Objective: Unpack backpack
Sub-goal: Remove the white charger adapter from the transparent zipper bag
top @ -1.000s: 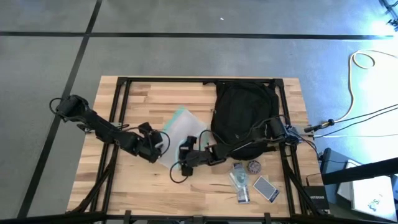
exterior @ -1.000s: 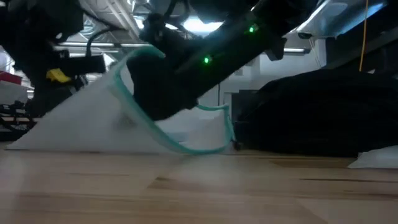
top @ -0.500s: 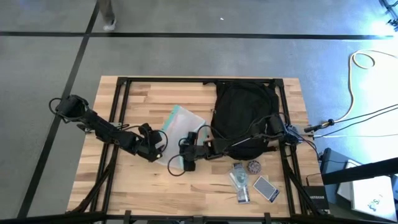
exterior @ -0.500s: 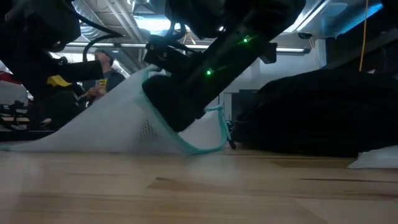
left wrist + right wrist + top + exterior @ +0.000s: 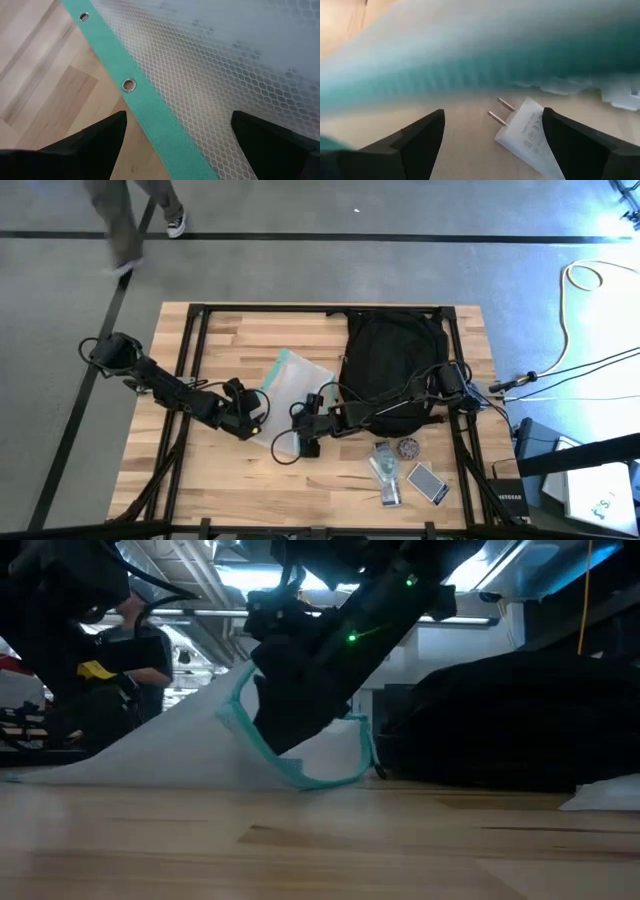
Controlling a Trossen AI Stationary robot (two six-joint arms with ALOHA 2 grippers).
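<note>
A: Since the earlier frame, the right gripper (image 5: pixel 303 442) has crept toward the backpack side and the lifted lip of the pouch (image 5: pixel 290 385) has sunk, its teal edge curling lower in the low view. A person (image 5: pixel 125 220) has walked into the floor area beyond the table's far left corner.

B: Left to right, please. Left arm first.

A: Left gripper (image 5: pixel 256 420) sits at the pouch's near left edge. Jaws spread wide; in the left wrist view the teal band (image 5: pixel 135 95) with its metal eyelets runs between the two fingers (image 5: pixel 85 145), mesh beyond it. Contact with the band cannot be told.

B: Right arm?

A: It reaches across from the right side, low over the table (image 5: pixel 230 330), gripper at the pouch's near right corner. Jaws parted, a white plug adapter held between them. The right wrist view shows the pouch's raised edge arching overhead and the white plug adapter (image 5: pixel 525 135) held between the fingertips, above the wood.

B: Backpack?

A: Backpack (image 5: pixel 390 360) lies flat at the far right of the table, just beside the pouch. Neither gripper is on it. Near right: a few small items (image 5: pixel 405 470) laid out on the wood.
</note>
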